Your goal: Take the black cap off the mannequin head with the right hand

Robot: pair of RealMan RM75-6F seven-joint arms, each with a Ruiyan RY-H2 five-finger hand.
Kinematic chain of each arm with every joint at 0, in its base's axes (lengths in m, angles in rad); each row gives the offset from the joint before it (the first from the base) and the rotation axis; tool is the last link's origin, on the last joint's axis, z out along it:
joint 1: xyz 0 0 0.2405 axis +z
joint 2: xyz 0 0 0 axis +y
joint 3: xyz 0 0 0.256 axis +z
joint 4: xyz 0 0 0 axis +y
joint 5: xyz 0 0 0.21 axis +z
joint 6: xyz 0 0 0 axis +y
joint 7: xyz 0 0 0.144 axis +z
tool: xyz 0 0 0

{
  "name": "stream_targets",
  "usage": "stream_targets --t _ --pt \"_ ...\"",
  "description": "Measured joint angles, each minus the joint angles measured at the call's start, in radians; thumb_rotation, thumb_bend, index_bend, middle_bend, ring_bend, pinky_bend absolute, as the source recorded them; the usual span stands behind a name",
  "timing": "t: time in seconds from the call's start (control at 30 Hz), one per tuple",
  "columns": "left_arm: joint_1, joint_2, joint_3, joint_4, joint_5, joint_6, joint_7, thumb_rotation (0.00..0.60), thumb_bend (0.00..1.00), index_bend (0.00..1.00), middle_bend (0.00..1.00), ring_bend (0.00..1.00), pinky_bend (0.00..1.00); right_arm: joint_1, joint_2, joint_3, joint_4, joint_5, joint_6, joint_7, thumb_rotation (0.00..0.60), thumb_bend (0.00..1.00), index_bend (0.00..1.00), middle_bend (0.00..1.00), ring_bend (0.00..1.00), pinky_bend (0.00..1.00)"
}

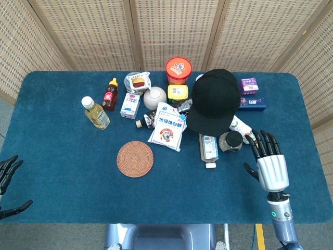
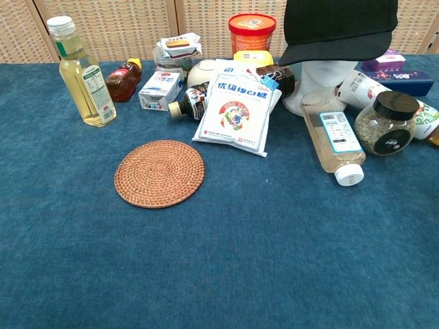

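The black cap (image 1: 214, 100) sits on the white mannequin head (image 2: 322, 80), which the cap hides in the head view; in the chest view the cap (image 2: 339, 29) fills the top right. My right hand (image 1: 269, 161) is over the table's near right part, fingers spread and pointing away from me, holding nothing, below and to the right of the cap. Only the fingertips of my left hand (image 1: 7, 174) show at the near left edge, spread and empty. Neither hand shows in the chest view.
Near the cap lie a clear bottle (image 1: 208, 150), a black-lidded jar (image 1: 231, 140) and a white bottle (image 1: 244, 132) just ahead of my right hand. A white sugar bag (image 1: 167, 126), woven coaster (image 1: 135, 159), oil bottle (image 1: 95, 112), red tub (image 1: 178, 70) and purple boxes (image 1: 250, 91) stand around.
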Motion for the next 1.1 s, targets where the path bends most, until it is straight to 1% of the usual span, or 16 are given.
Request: stream_targets --t 0.17,0.33,0.47,0.67,0.8,0.97,1.1 --pt "-0.006 0.005 0.001 -0.005 -0.006 -0.019 -0.004 0.600 0.08 0.00 0.00 0.00 0.04 0.056 -0.040 0.013 0.040 0.010 -0.058 -0.042 0.600 0.00 0.22 0.21 0.20 0.25" --pt "-0.016 0.013 0.003 -0.014 -0.015 -0.047 -0.006 0.600 0.08 0.00 0.00 0.00 0.04 0.109 -0.081 0.027 0.109 0.001 -0.075 -0.080 0.600 0.00 0.23 0.25 0.24 0.31" --pt "-0.018 0.018 0.004 -0.020 -0.020 -0.055 -0.006 0.600 0.09 0.00 0.00 0.00 0.04 0.158 -0.141 0.049 0.178 0.004 -0.082 -0.119 0.600 0.00 0.24 0.25 0.24 0.31" --pt "-0.021 0.018 0.002 -0.023 -0.029 -0.065 -0.001 0.600 0.08 0.00 0.00 0.00 0.04 0.214 -0.213 0.075 0.243 0.025 -0.083 -0.164 0.600 0.00 0.24 0.24 0.24 0.31" --pt "-0.024 0.021 0.002 -0.031 -0.033 -0.075 0.003 0.600 0.08 0.00 0.00 0.00 0.04 0.238 -0.241 0.082 0.268 0.039 -0.085 -0.185 0.600 0.00 0.24 0.24 0.23 0.31" --pt "-0.014 0.026 0.003 -0.035 -0.036 -0.063 0.014 0.600 0.08 0.00 0.00 0.00 0.04 0.262 -0.272 0.085 0.299 0.059 -0.091 -0.196 0.600 0.00 0.24 0.24 0.23 0.31" --pt "-0.009 0.034 0.011 -0.047 -0.035 -0.069 0.025 0.600 0.08 0.00 0.00 0.00 0.04 0.277 -0.294 0.085 0.334 0.061 -0.082 -0.196 0.600 0.02 0.26 0.27 0.25 0.33"
